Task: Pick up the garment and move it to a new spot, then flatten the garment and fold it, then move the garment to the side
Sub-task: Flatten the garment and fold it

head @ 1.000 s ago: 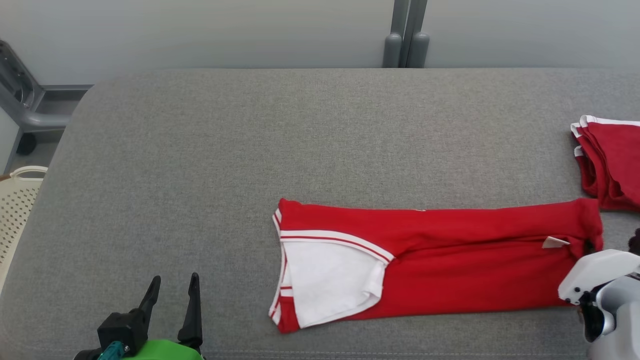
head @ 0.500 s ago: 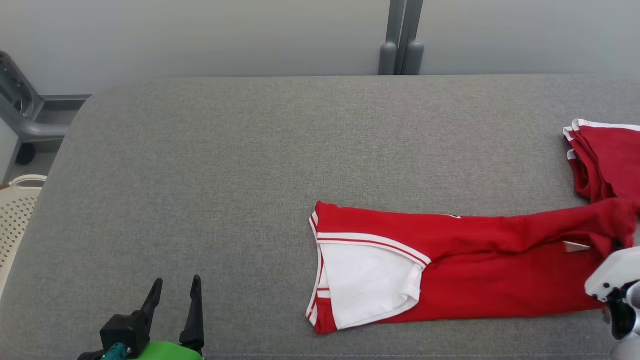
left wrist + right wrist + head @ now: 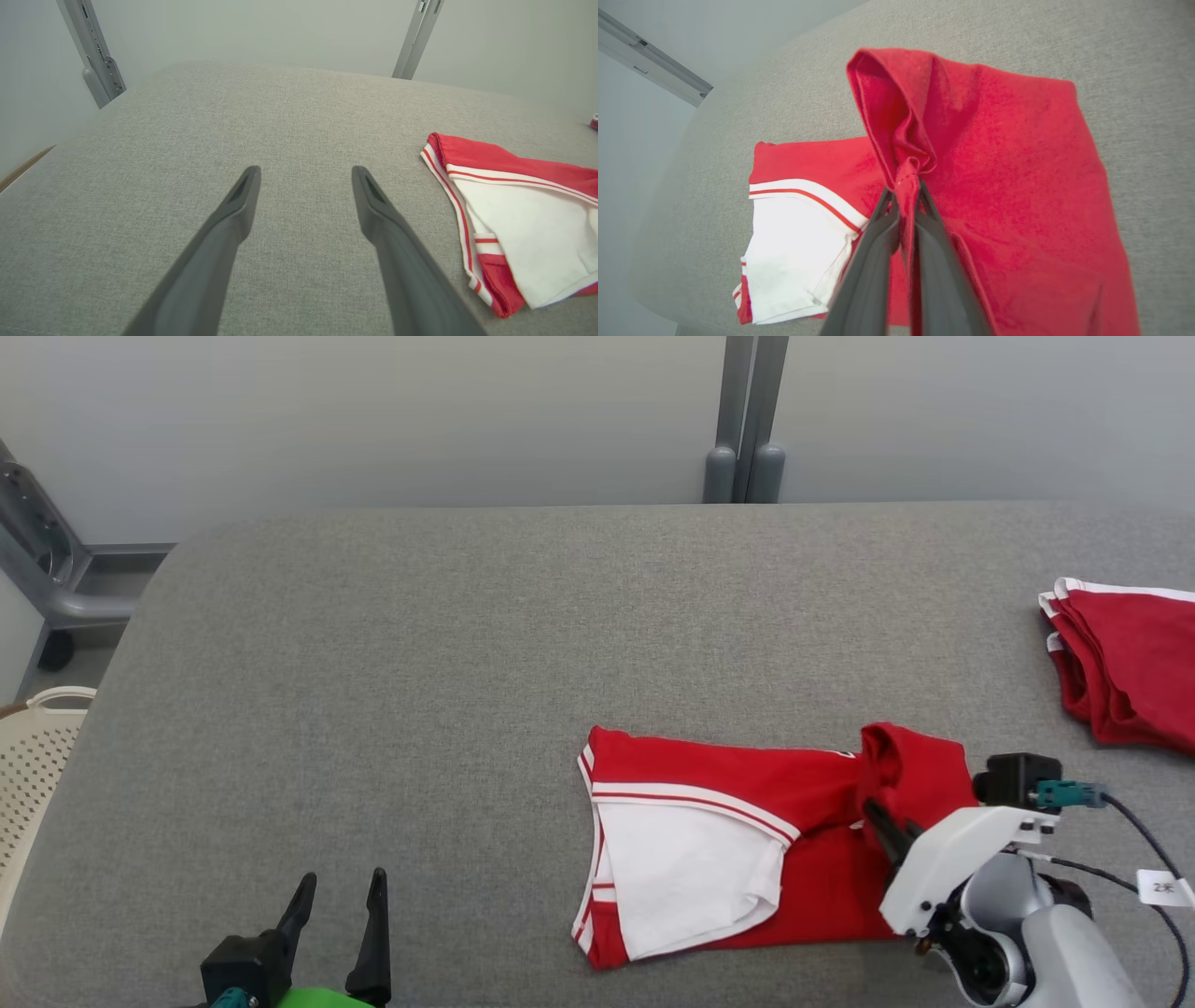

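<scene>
The garment (image 3: 738, 840), a red shirt with a white sleeve and striped trim, lies on the grey padded table (image 3: 467, 644), right of centre. My right gripper (image 3: 873, 810) is shut on the garment's red hem end, which it holds raised and curled leftward over the rest of the cloth. In the right wrist view the hem (image 3: 906, 186) is pinched between the right gripper's two dark fingers (image 3: 878, 242), with the garment (image 3: 1008, 186) draped below. My left gripper (image 3: 338, 896) stands open over bare table at the lower left; the garment's sleeve end (image 3: 514, 224) lies to its right.
A second folded red garment (image 3: 1130, 663) lies at the table's right edge. A pale perforated basket (image 3: 37, 747) stands off the table's left side. Grey upright posts (image 3: 745, 429) rise behind the far edge. The table's left half is bare.
My right gripper has carried the hem end from the far right leftward and up, doubling the garment over itself. The head camera has tilted slightly. The left gripper has stayed in place.
</scene>
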